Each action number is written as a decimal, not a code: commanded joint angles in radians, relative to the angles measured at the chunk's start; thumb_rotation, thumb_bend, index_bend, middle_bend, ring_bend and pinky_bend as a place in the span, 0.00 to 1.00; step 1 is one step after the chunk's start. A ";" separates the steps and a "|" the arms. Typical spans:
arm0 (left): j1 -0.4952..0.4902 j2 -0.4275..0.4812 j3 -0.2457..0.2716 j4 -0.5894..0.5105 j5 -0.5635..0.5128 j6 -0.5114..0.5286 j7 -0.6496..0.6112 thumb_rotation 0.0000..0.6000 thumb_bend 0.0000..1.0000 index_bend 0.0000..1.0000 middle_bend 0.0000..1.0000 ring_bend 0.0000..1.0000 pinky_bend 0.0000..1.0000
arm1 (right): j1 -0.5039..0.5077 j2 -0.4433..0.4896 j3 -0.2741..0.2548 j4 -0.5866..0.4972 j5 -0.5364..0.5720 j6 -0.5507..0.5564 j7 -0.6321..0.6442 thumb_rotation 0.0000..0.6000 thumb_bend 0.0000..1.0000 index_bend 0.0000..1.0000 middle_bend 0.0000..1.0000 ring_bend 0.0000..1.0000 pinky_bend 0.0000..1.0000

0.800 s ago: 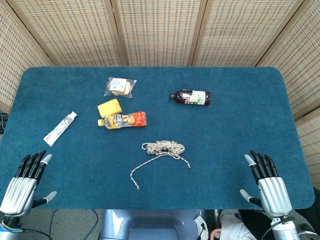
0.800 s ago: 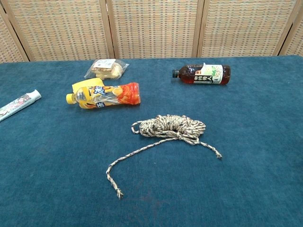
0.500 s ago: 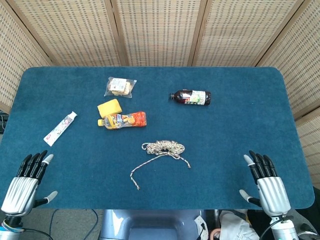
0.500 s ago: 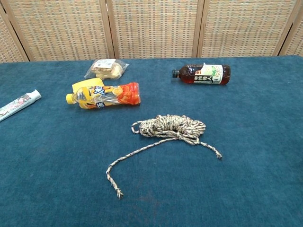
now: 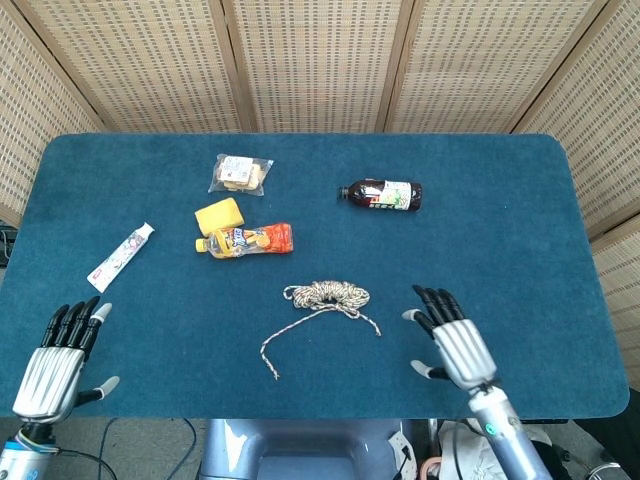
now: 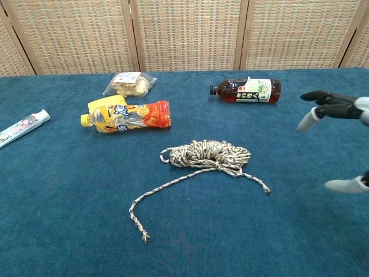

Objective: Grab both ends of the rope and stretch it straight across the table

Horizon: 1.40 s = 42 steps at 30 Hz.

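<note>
Head view shows your blue carpeted bench (image 5: 500, 200) with the right hand (image 5: 452, 340) hovering at 5 o'clock, fingers spread wide and holding nothing. Your left hand (image 5: 57, 355) sits at 8 o'clock over the bench corner, also spread and empty. The speckled braided rope (image 5: 327, 297) lies bundled near the centre, one loose end trailing toward 7 o'clock, a shorter end toward 4 o'clock, near the right hand but apart from it. A dark brown bottle (image 5: 380, 194) lies at 1 o'clock.
</note>
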 commanded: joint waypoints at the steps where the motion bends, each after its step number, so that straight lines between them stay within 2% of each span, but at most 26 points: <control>1: -0.012 -0.014 -0.009 0.003 -0.016 -0.017 0.019 1.00 0.00 0.00 0.00 0.00 0.00 | 0.093 -0.104 0.060 0.038 0.134 -0.119 -0.063 1.00 0.00 0.32 0.00 0.00 0.00; 6: -0.018 -0.022 -0.012 0.005 -0.029 -0.025 0.028 1.00 0.00 0.00 0.00 0.00 0.00 | 0.148 -0.196 0.093 0.095 0.266 -0.158 -0.233 1.00 0.00 0.32 0.00 0.00 0.00; 10: -0.019 -0.022 -0.014 0.004 -0.036 -0.025 0.028 1.00 0.00 0.00 0.00 0.00 0.00 | 0.175 -0.260 0.118 0.113 0.392 -0.143 -0.369 1.00 0.00 0.33 0.00 0.00 0.00; 15: -0.023 -0.024 -0.015 0.005 -0.046 -0.031 0.031 1.00 0.00 0.00 0.00 0.00 0.00 | 0.200 -0.315 0.139 0.109 0.504 -0.103 -0.484 1.00 0.00 0.35 0.00 0.00 0.00; 21: -0.024 -0.025 -0.015 0.004 -0.050 -0.030 0.035 1.00 0.00 0.00 0.00 0.00 0.00 | 0.254 -0.372 0.159 0.156 0.634 -0.083 -0.607 1.00 0.00 0.35 0.00 0.00 0.00; 29: -0.033 -0.029 -0.019 0.008 -0.069 -0.044 0.039 1.00 0.00 0.00 0.00 0.00 0.00 | 0.281 -0.417 0.165 0.185 0.689 -0.039 -0.632 1.00 0.00 0.36 0.00 0.00 0.00; 38: -0.035 -0.028 -0.019 0.007 -0.073 -0.040 0.038 1.00 0.00 0.00 0.00 0.00 0.00 | 0.305 -0.438 0.167 0.213 0.734 -0.007 -0.649 1.00 0.12 0.37 0.00 0.00 0.00; 42: -0.035 -0.028 -0.017 0.008 -0.073 -0.038 0.036 1.00 0.00 0.00 0.00 0.00 0.00 | 0.312 -0.442 0.161 0.233 0.737 0.013 -0.657 1.00 0.13 0.38 0.00 0.00 0.00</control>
